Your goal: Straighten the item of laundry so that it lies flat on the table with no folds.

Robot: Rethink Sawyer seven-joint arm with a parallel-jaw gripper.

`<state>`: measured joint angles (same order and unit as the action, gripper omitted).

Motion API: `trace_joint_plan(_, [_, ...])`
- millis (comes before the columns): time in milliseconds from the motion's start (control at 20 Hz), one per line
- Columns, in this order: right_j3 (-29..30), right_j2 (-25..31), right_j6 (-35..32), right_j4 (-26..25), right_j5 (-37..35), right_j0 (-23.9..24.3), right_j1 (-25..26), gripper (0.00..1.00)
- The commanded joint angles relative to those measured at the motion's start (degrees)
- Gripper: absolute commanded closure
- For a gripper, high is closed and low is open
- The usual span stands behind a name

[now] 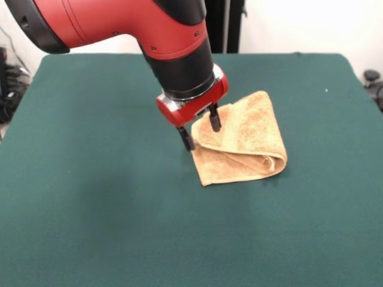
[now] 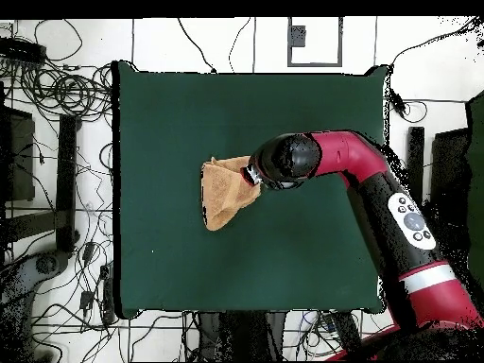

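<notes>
The tan towel (image 1: 245,143) lies folded over on itself on the dark green table (image 1: 90,191), right of the middle, with a rolled fold along its near right edge. My gripper (image 1: 200,130) is down at the towel's left end. It is open. One black finger (image 1: 214,118) stands on the towel's cloth and the other (image 1: 187,139) stands just off its left corner, near the table top. In the overhead view the towel (image 2: 223,194) shows as a bunched wedge left of the arm's black wrist (image 2: 282,161), which hides the fingers. No white tag shows.
The red arm (image 2: 378,180) reaches in from the lower right of the overhead view. Cables and stands (image 2: 57,142) lie on the floor beyond the table's edges. Green cloth (image 2: 170,123) stretches wide on all sides of the towel.
</notes>
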<state>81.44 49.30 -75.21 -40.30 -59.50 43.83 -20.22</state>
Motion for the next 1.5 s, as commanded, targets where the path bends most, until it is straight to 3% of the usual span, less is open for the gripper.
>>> trace_joint_plan(50, [-3.08, -2.89, 14.66, -2.36, -4.52, -3.82, 3.95, 0.00])
trace_joint_plan(1200, [-6.01, -6.23, 15.16, -3.60, -10.53, -6.72, 4.85, 0.00])
trace_joint_plan(1500, [-6.20, -6.50, 14.50, -4.08, -9.23, -7.08, 5.25, 0.00])
